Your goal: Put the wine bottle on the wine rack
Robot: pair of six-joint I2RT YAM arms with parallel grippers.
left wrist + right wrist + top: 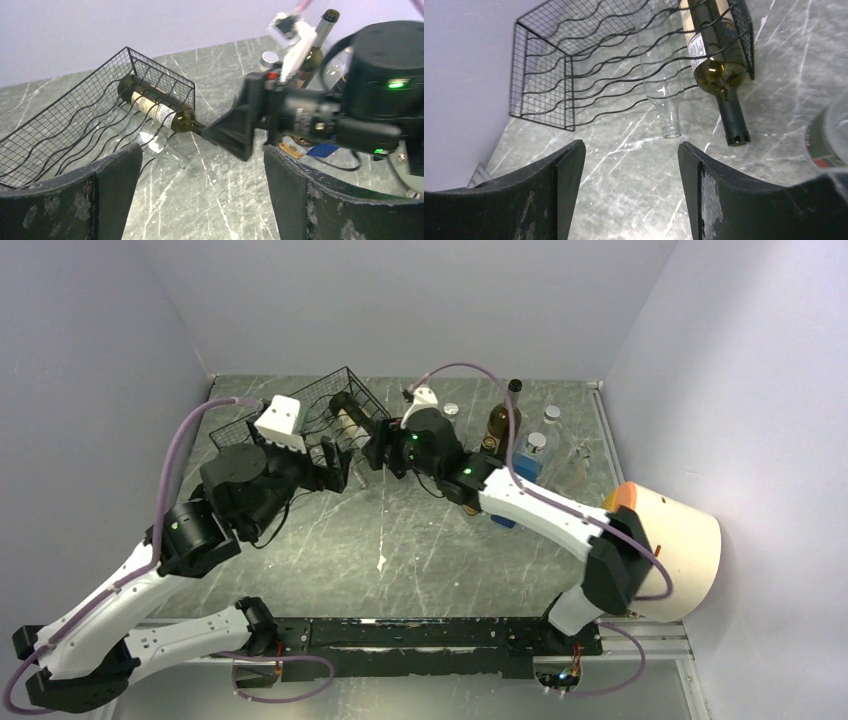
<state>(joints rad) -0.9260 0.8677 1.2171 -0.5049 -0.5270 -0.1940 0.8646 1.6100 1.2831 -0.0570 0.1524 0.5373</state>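
Note:
The black wire wine rack (325,405) stands at the back, left of centre. A dark green wine bottle (350,420) with a pale label lies in its right end, neck sticking out toward the front. It also shows in the left wrist view (155,107) and the right wrist view (716,70). A clear empty bottle (664,85) lies in the rack beside it. My right gripper (631,150) is open and empty just in front of the rack (544,75), with the dark neck off to its right. My left gripper (202,160) is open and empty over bare table before the rack (65,120).
Several upright bottles stand at the back right: a dark one (505,415) and clear capped ones (535,450). One glass bottle edges into the right wrist view (829,140). A cream and orange cylinder (680,550) lies at the right. Walls enclose the table.

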